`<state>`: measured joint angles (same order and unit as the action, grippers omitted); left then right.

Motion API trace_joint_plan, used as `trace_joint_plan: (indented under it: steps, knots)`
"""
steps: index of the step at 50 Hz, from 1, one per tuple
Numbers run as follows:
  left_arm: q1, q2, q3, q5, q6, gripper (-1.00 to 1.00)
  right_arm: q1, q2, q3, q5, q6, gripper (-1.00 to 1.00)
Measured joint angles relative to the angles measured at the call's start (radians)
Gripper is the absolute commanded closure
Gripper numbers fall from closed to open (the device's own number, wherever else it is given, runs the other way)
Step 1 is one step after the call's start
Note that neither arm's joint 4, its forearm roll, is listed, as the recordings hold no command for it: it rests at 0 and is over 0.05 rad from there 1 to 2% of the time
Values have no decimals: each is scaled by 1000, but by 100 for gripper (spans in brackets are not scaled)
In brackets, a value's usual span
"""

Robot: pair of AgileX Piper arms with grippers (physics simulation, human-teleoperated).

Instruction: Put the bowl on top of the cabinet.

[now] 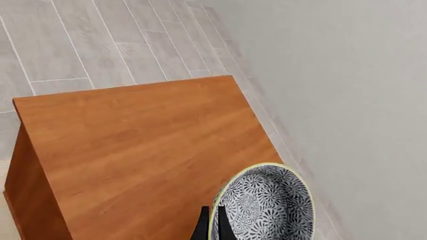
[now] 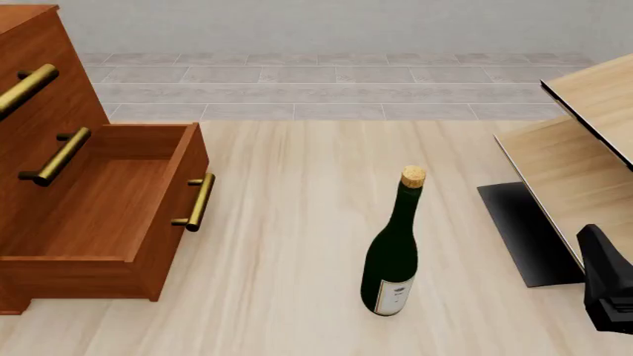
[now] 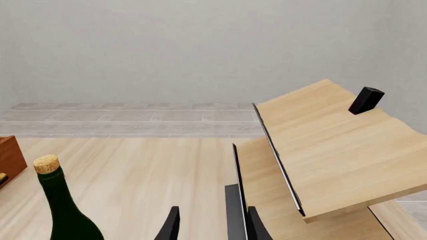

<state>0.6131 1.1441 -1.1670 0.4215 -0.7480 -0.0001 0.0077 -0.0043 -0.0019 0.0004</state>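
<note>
**Two arms, one bowl above the cabinet**

We held the small white bowl with blue-grey speckles (image 1: 268, 202) by its rim in our left gripper (image 1: 211, 227), above the reddish-brown wooden cabinet (image 1: 140, 150) top. Our right gripper (image 3: 212, 225) stood unclenched, empty, near the light wooden rack at the right edge.

The bowl (image 1: 267, 202) runs off the left wrist view's edge, and the left gripper (image 1: 212, 227) shows only as dark fingertips at its rim, possibly pinching it. In the front view the cabinet (image 2: 94, 200) is cropped, and the right gripper (image 3: 212, 222) barely shows.
</note>
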Motion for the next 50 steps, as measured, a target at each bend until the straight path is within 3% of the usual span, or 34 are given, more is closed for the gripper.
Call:
trace_joint_plan:
  steps: [43,44,50]
  knots:
    - [67,47,7,-21,59,100,0,0,0,0,0,-100]
    - [69,48,8,-22,61,-100,0,0,0,0,0,-100]
    - [76,53,7,-26,70,-100,0,0,0,0,0,-100]
